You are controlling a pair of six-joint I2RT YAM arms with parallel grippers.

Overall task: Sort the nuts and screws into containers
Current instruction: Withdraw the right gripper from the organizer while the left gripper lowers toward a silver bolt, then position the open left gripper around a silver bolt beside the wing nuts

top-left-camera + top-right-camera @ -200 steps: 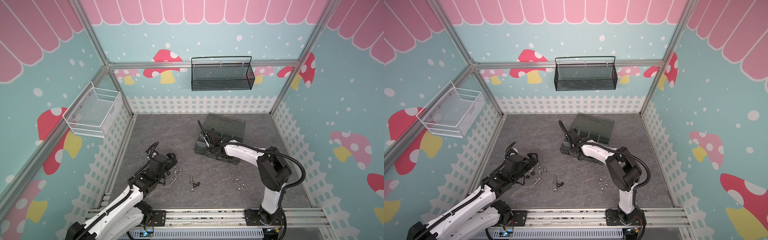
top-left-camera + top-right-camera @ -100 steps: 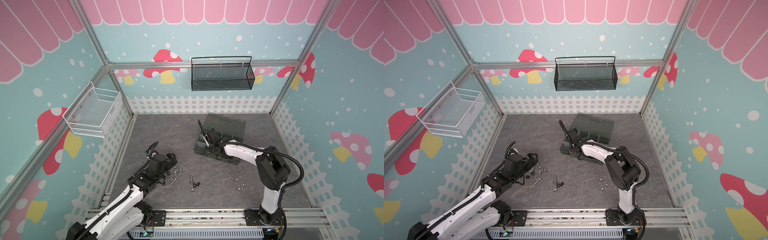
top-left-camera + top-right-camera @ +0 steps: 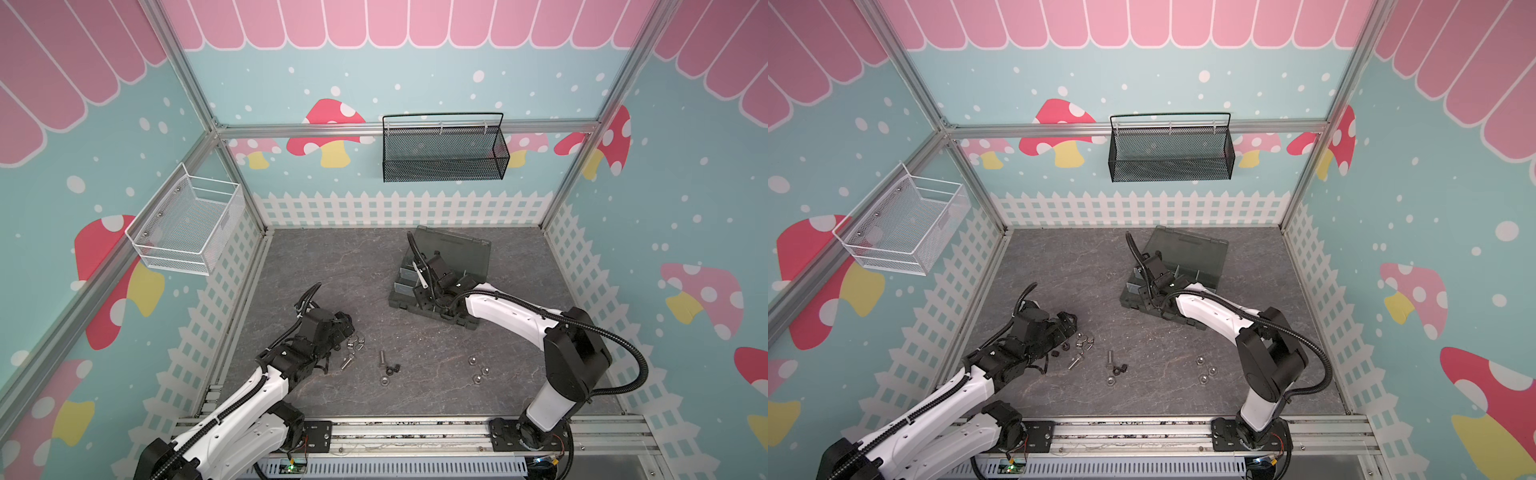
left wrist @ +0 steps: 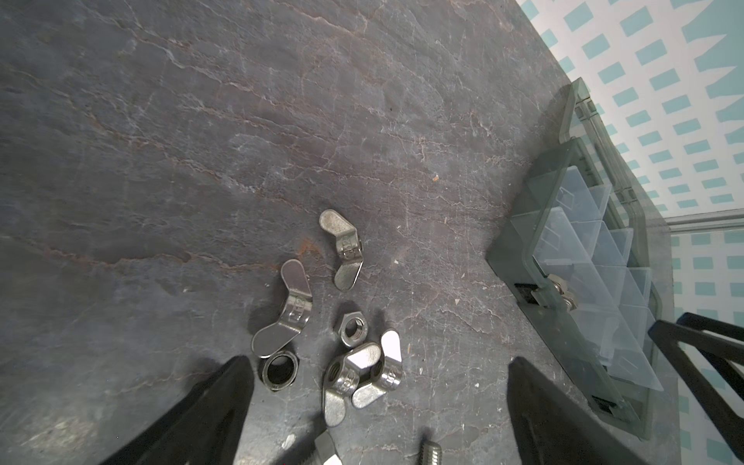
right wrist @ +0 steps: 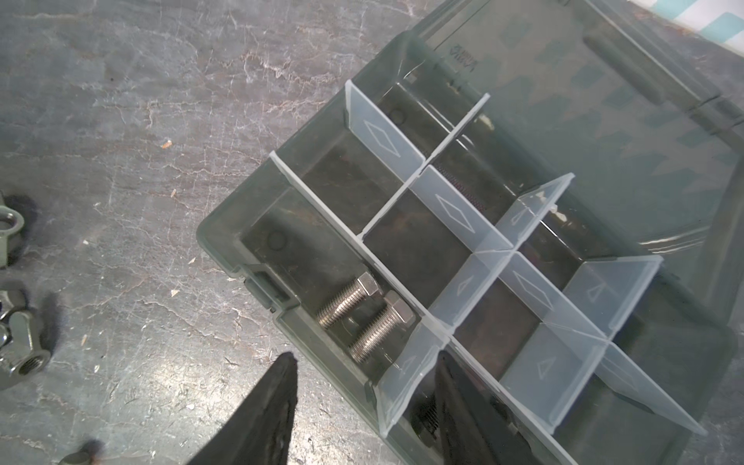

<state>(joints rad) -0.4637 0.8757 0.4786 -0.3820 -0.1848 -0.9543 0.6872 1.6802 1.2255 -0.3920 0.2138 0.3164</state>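
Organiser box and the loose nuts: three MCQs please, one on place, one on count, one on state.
1. Where do the wing nuts lie?
A) in the black mesh basket
B) on the table, at the left gripper
C) in the white wire basket

2. How many silver screws lie in the corner compartment of the organiser box?
A) none
B) two
C) five

3. The left gripper's jaws are:
A) shut on a wing nut
B) shut on a screw
C) wide open, holding nothing

Answers:
1 B: the left wrist view shows them on the grey surface, by and between the jaw tips.
2 B: the right wrist view shows two hex-head screws side by side there.
3 C: the jaws stand far apart, gripping none of the nuts between them.
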